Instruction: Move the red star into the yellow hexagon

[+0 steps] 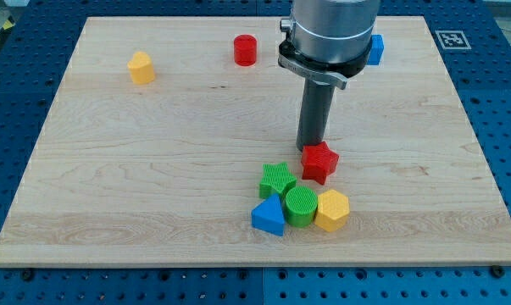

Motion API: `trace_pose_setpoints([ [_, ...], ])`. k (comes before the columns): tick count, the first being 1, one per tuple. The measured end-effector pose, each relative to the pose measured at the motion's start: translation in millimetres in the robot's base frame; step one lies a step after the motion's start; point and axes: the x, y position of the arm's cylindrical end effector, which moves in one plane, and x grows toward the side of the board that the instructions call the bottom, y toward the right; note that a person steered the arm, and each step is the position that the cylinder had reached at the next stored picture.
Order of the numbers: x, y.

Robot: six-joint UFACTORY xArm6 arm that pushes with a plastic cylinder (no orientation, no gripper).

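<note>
The red star (pixel 320 162) lies on the wooden board right of centre, toward the view's bottom. The yellow hexagon (pixel 332 210) lies just below it, at the right end of a cluster. My tip (pixel 311 149) stands at the red star's upper left edge, touching or almost touching it. The star sits a small gap above the hexagon.
A green star (pixel 277 180), a green cylinder (pixel 302 206) and a blue triangle (pixel 269 216) crowd left of the yellow hexagon. A red cylinder (pixel 245 50) and a yellow block (pixel 141 67) lie at the top left. A blue block (pixel 374 49) peeks from behind the arm.
</note>
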Motion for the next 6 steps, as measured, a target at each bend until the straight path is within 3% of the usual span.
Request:
trace_pose_setpoints([
  [2,-15.9,15.6],
  [3,9.2,21.7],
  [6,27.6,23.0],
])
